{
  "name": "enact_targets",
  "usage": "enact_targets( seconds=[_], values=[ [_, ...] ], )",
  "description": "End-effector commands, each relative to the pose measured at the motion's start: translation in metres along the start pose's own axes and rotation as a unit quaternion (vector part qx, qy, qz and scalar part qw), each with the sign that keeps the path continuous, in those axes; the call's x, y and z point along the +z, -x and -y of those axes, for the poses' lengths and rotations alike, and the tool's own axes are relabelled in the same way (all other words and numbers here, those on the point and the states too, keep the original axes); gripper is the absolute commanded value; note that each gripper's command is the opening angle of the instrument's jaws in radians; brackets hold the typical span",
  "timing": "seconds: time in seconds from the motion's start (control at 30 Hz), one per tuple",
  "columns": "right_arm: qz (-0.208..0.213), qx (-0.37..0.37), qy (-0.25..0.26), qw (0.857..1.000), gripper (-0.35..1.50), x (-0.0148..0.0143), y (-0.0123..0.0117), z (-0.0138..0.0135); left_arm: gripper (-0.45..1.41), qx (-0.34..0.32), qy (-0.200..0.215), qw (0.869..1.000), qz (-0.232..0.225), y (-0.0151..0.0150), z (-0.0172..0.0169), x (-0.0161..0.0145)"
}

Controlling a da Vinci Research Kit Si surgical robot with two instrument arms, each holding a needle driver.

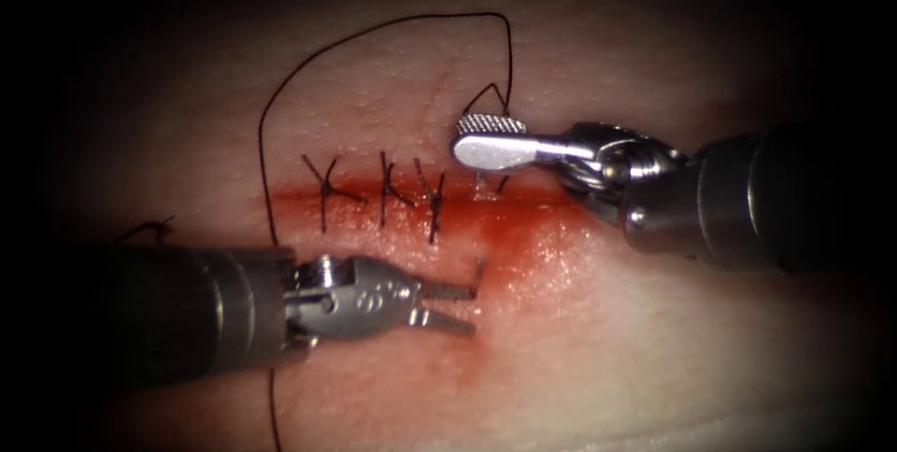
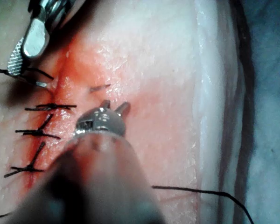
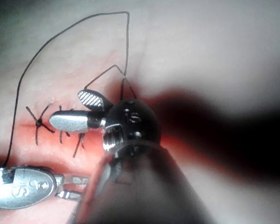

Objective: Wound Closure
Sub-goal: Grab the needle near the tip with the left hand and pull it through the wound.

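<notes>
Steel jaws of the left arm's tool (image 1: 447,307) stand a little parted just below the cut (image 1: 523,198), with nothing between them. The tip of the curved needle (image 1: 479,275) pokes out of the tissue (image 1: 654,359) right at the end of the upper jaw; the left wrist view shows the same short dark sliver (image 2: 99,87) standing in the tissue just ahead of that tool (image 2: 115,106), apart from it. Most of the needle's curve is buried, so neither tool holds it.

Over the cut, the right arm's tool (image 1: 488,137) has its jaws spread, the ribbed inner face of one turned upward, and they grip nothing. It also shows in its own wrist view (image 3: 86,109). Thread (image 1: 374,32) leaves the tissue just above this tool, rises, arches over toward the tissue's far edge, then comes down on the left past the end of the cut and under the left tool's shaft to the near edge.

Three tied stitches (image 1: 383,190) cross the cut to the left of the right arm's tool. Red fluid (image 1: 523,247) stains the cut line and spreads below it around the needle tip. A cut end of thread (image 1: 149,228) lies toward the tissue's left edge, above the left shaft.
</notes>
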Motion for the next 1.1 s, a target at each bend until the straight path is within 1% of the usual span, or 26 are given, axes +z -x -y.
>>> enact_targets(
  seconds=[0.03,0.07,0.23,0.27,0.3,0.4,0.47,0.6,0.63,0.67,0.7,0.73,0.77,0.83,0.87,0.9,1.0,1.1],
  values=[
    [0.002,-0.024,0.013,1.0,0.85,0.0006,0.0006,-0.0006,0.05,0.001,0.0,1.0,-0.001,0.0,0.0002,0.0007],
    [-0.001,-0.068,0.047,0.997,0.83,0.0006,0.0005,-0.0007,0.05,0.001,0.0,1.0,-0.001,0.0,0.0001,0.0007],
    [0.004,-0.086,0.058,0.995,0.85,0.0008,0.0005,-0.0007,0.05,0.001,0.0,1.0,-0.001,0.0001,0.0,0.0006],
    [0.02,-0.092,0.068,0.993,0.85,0.0008,0.0005,-0.0008,0.05,0.002,0.001,1.0,-0.001,0.0002,0.0,0.0006],
    [0.026,-0.093,0.076,0.992,0.85,0.0007,0.0005,-0.0008,0.05,0.002,0.001,1.0,-0.001,0.0003,-0.0001,0.0005],
    [0.027,-0.1,0.083,0.991,0.83,0.0002,0.0005,-0.0007,0.05,0.003,0.0,1.0,0.0,0.0005,-0.0001,0.0001],
    [0.024,-0.1,0.076,0.992,0.8,-0.0008,0.0006,-0.0005,0.05,0.004,-0.004,1.0,0.0,0.0008,-0.0002,-0.0005],
    [0.016,-0.102,0.073,0.992,0.75,-0.0028,0.0002,-0.0005,0.17,0.032,-0.024,0.999,-0.037,0.0006,0.0003,-0.0011],
    [0.009,-0.102,0.072,0.992,0.73,-0.0039,0.0,-0.0007,0.21,0.045,-0.034,0.997,-0.051,0.0003,0.0005,-0.0013],
    [0.009,-0.102,0.072,0.992,0.73,-0.0039,0.0,-0.0007,0.21,0.045,-0.034,0.997,-0.051,0.0003,0.0005,-0.0013],
    [0.002,-0.103,0.072,0.992,0.71,-0.0049,-0.0002,-0.0008,0.21,0.053,-0.043,0.996,-0.063,0.0,0.0006,-0.0013],
    [-0.001,-0.104,0.075,0.992,0.65,-0.0061,-0.0004,-0.001,0.21,0.073,-0.047,0.993,-0.08,-0.0004,0.0008,-0.0011],
    [-0.001,-0.102,0.078,0.992,0.61,-0.0065,-0.0006,-0.0011,0.21,0.081,-0.048,0.992,-0.087,-0.0006,0.0009,-0.0009],
    [-0.003,-0.103,0.081,0.991,0.59,-0.0072,-0.0008,-0.0013,0.21,0.091,-0.048,0.989,-0.105,-0.0009,0.001,-0.0006],
    [-0.01,-0.102,0.085,0.991,0.58,-0.0084,-0.0013,-0.0017,0.21,0.1,-0.046,0.986,-0.125,-0.0012,0.0011,-0.0001],
    [-0.013,-0.102,0.086,0.991,0.58,-0.0087,-0.0014,-0.0018,0.21,0.1,-0.043,0.985,-0.131,-0.0013,0.0011,0.0],
    [-0.027,-0.097,0.096,0.99,0.41,-0.0103,-0.002,-0.0025,0.19,0.106,-0.046,0.982,-0.149,-0.0016,0.0015,0.0006],
    [-0.031,-0.097,0.101,0.99,0.38,-0.0108,-0.0017,-0.0027,0.22,0.106,-0.047,0.981,-0.152,-0.0014,0.002,0.0009]
  ],
)
